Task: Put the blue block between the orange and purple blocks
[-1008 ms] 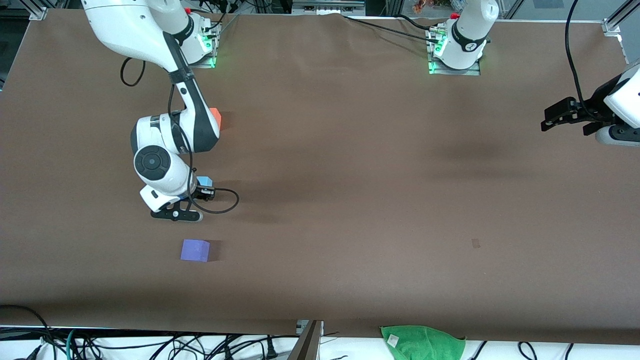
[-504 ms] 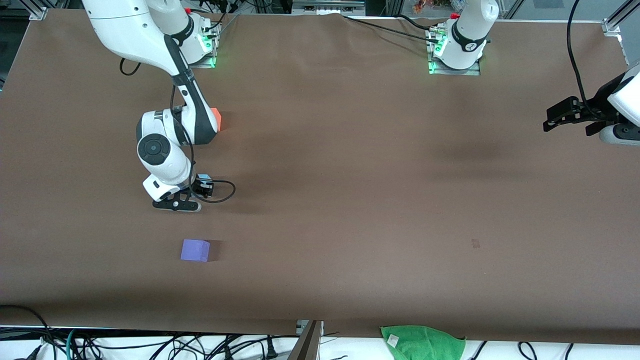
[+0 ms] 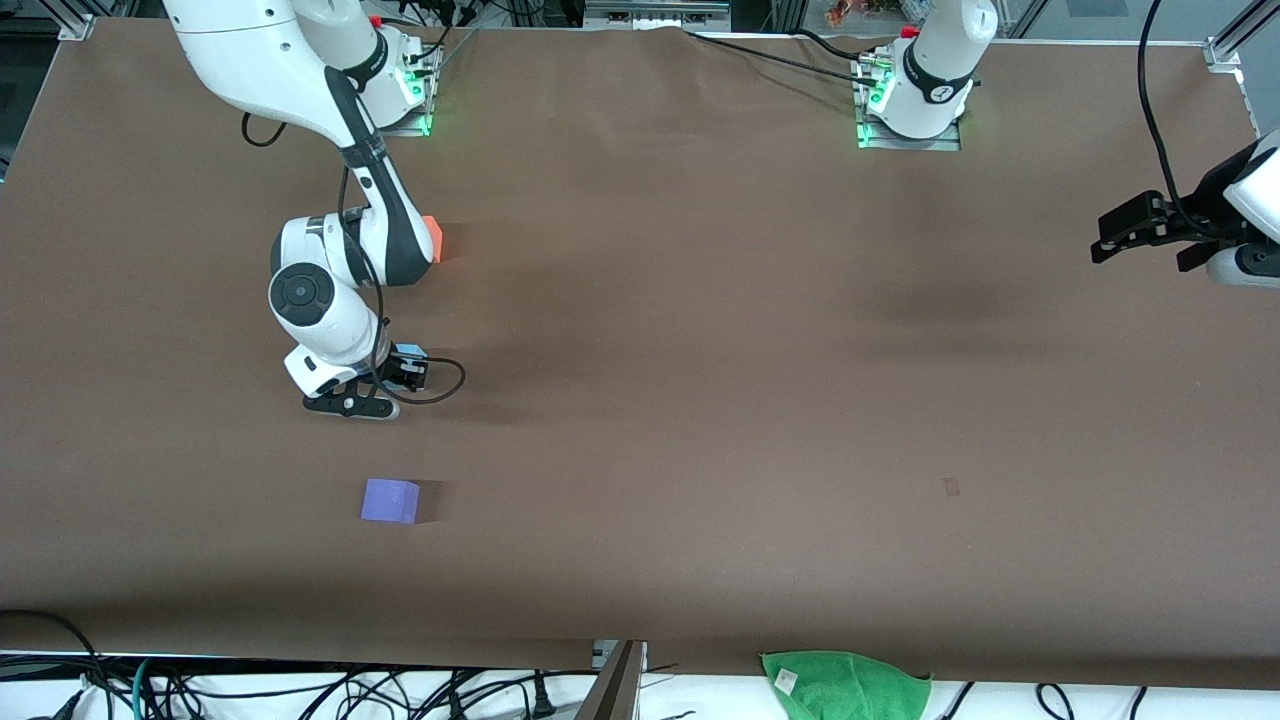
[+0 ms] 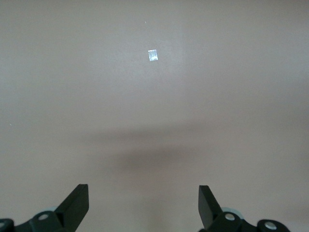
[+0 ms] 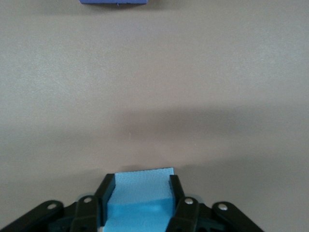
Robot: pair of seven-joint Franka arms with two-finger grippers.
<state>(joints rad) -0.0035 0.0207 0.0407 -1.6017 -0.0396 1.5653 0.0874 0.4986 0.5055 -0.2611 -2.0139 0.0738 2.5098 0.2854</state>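
Claw [image 5: 141, 205] of the right arm pinches blue block [image 5: 140, 200]; left claw [image 4: 143, 205] spread.

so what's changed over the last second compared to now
The right gripper, shut on the blue block, has moved away from the purple block toward the orange block, into the gap between them. The left gripper has drifted slightly toward its end of the table, fingers open. Both resting blocks and the green cloth stayed put.
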